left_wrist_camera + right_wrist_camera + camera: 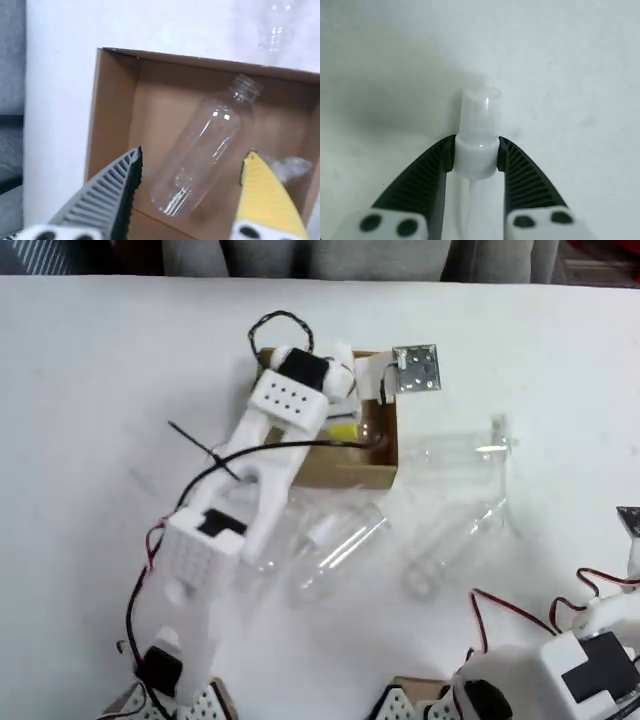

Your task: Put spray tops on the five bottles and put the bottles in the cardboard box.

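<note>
My left gripper hangs open over the cardboard box, its grey and yellow fingers on either side of a clear bottle lying uncapped in the box. In the high view the left arm stretches over the box. My right gripper is shut on a white spray top, held just above the white table. The right arm's body sits at the table's near right corner. Three clear bottles lie on the table near the box.
A shiny square metal piece sits at the box's far right corner. Black and red cables trail along the left arm. Bare white table spreads to the left and along the far side.
</note>
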